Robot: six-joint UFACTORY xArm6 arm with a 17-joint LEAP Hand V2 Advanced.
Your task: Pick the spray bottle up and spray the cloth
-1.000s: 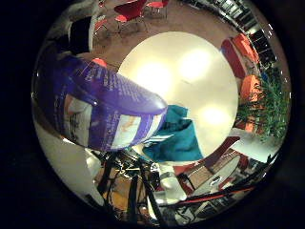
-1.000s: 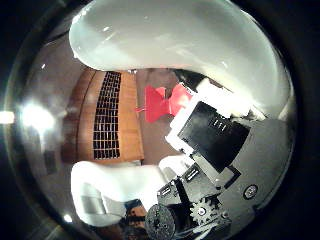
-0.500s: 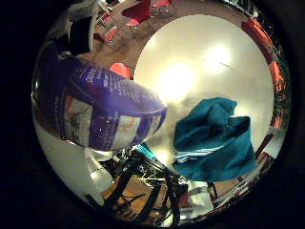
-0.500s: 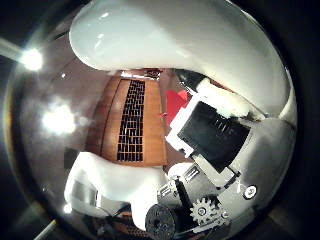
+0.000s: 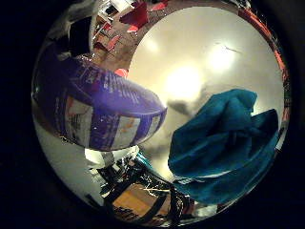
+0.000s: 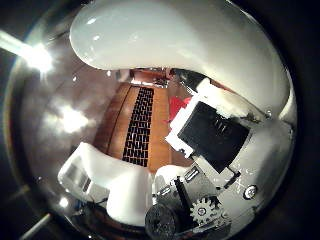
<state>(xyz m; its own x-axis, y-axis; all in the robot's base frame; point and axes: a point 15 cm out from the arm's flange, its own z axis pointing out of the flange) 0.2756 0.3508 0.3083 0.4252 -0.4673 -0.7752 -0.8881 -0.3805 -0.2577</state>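
Held close against the palm: the spray bottle, its purple printed label filling one side of the little-finger-side view, which suggests a grip already taken and the pick-up step done. Curled around the bottle's white upper body, the right hand, with white finger segments wrapping in from one side and black and geared parts closing from the other; judged closed on the bottle rather than merely resting against it, since the smooth white surface sits tight between the fingers. Lying crumpled on the pale round table, the teal cloth, bunched into folds with a lighter hem showing along one edge, apart from the bottle and not touching it. Large in the view, so probably fairly near the palm and under the bottle's reach. Carried off the tabletop, apparently, to bring the nozzle towards the fabric; nozzle and trigger themselves not visible in either view, so aim cannot be confirmed. Beyond the table's rim, red chairs on a wooden floor, well clear of the work. Next need, as a judgement: a finger on the trigger and the nozzle facing the cloth before any squeeze. Possible risk: spray landing on bare table instead of fabric if the bottle points off to one side.
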